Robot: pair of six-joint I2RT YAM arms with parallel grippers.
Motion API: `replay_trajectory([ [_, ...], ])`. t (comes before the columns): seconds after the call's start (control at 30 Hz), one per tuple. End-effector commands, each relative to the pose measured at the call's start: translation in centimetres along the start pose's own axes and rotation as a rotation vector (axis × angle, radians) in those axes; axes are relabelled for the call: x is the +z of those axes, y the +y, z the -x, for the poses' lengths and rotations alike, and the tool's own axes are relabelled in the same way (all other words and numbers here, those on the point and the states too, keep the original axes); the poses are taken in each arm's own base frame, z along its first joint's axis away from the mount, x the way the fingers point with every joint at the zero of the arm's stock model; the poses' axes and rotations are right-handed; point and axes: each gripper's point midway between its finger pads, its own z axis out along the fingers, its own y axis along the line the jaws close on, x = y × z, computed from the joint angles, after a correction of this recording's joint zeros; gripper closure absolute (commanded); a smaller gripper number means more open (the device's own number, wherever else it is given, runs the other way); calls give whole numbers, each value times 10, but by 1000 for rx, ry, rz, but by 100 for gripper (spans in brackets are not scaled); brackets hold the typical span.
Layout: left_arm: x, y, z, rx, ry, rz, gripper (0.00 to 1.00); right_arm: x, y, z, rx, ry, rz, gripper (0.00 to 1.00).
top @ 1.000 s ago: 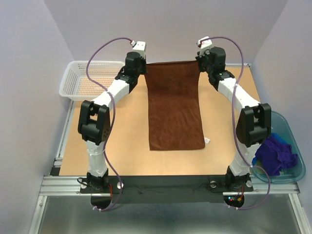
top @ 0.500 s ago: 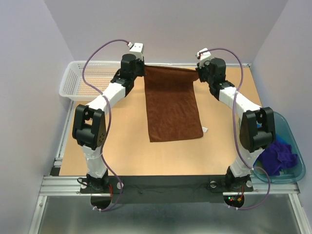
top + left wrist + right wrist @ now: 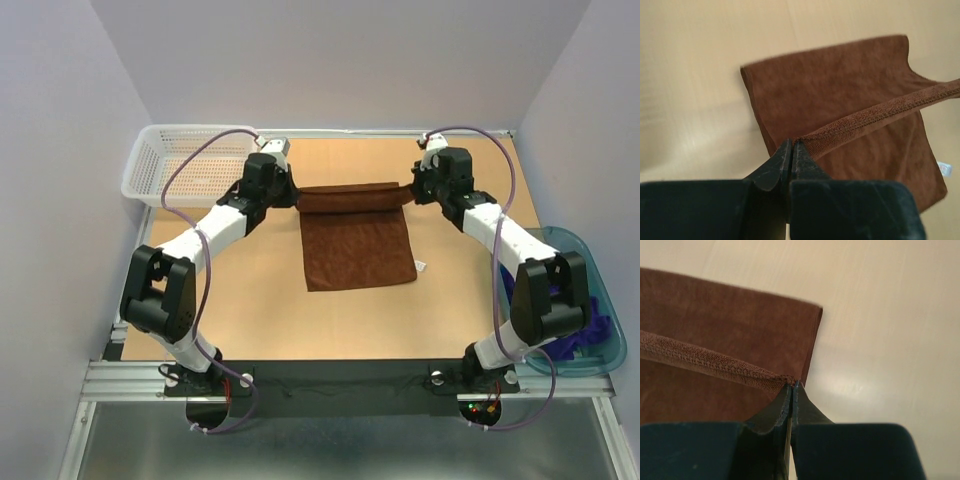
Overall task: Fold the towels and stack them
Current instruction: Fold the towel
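The rust-brown towel (image 3: 358,248) lies on the table's middle, its far edge lifted and stretched taut between both grippers above the rest of the cloth. My left gripper (image 3: 297,196) is shut on the far left corner; in the left wrist view the hem (image 3: 880,112) runs from the pinched jaws of the left gripper (image 3: 791,143). My right gripper (image 3: 410,191) is shut on the far right corner, and the hem (image 3: 710,364) leads into the right gripper (image 3: 793,385) there. A small white label (image 3: 424,265) shows at the near right corner. The dark purple towel (image 3: 592,326) sits in the bin at right.
A white mesh basket (image 3: 178,165) stands at the far left of the table. A translucent teal bin (image 3: 590,290) sits off the right edge by the right arm's base. The wooden tabletop (image 3: 250,300) lies bare around the towel.
Both grippers have pulled the towel's far edge toward the near side and lower, so the cloth now doubles over itself; the near edge has stayed about where it was.
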Motion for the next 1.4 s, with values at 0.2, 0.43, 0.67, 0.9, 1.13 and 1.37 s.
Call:
replay_trajectory([
  [0.2,-42,-9,-32,-118,39,-25,100,-40,-9,-49,238,134,-120,99],
  [0.43,-62,-23,-50,-148,62,-75,100,-57,-6,-49,293,125,-126,100],
  [0.67,-73,-28,-53,-151,53,-75,100,-66,-4,-52,334,126,-133,100],
  [0.9,-69,-25,-118,-219,164,-59,100,-60,1,-108,437,249,-172,100],
  [1.13,-61,-13,-170,-273,260,-4,100,-47,13,-159,493,405,-159,99],
  [1.37,-46,3,-183,-263,277,72,100,-38,15,-181,480,472,-158,100],
])
